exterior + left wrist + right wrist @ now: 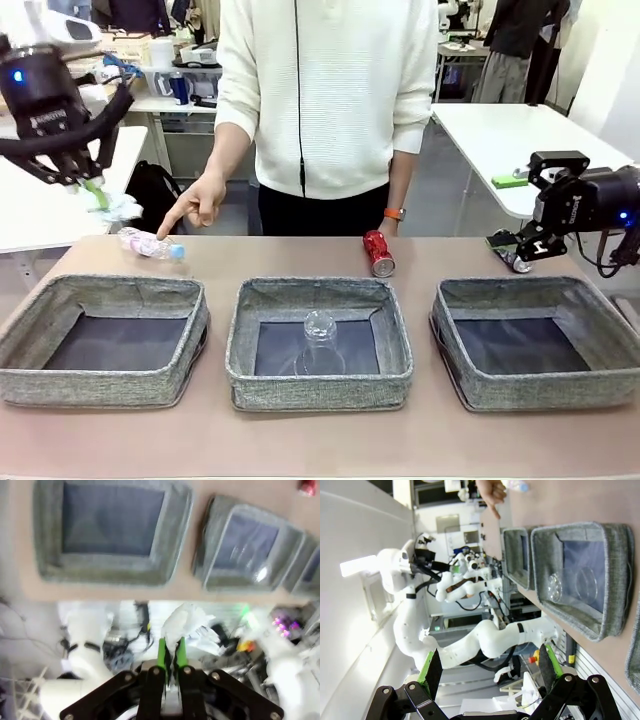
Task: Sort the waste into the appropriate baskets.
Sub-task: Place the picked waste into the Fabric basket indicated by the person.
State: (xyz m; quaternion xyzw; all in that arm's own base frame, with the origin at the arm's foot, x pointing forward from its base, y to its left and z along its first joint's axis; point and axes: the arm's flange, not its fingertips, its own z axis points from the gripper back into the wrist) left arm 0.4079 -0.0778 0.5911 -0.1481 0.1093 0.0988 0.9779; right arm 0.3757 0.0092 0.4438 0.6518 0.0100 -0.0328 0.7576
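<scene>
— Front view, far left: what has the left hand (88, 185) got?
— It's clamped shut on the small crumpled white paper ball (112, 205), held high and, as far as I can tell, not over any basket. In the left wrist view the green pads (162, 652) pinch only one edge, and most of the ball sticks out beyond them.
— So the drop is the step?
— I'd say so. The left grey woven fabric basket (100, 385) is nearest and bare. Swing across slowly, since that pinch looks thin. Stop above the middle of the dark bottom, go low, then open, because paper that light drifts.
— Anything in the way?
— A person's hand (200, 205) points at the clear bottle with pink label and blue cap (150, 245), lying just behind that basket. Pass well clear.
— Further right?
— The clear plastic cup (320, 340) sits in the middle basket (320, 385), and the red can (378, 253) lies behind it. The right basket (540, 385) holds nothing. Beyond its far rim hovers the right hand (528, 246), fingers spread wide around nothing. Something dark lies by it, probably the dark blue can (510, 258).
— The surface?
— A tan matte desk (320, 440). White tables crowded with gear stand behind.
</scene>
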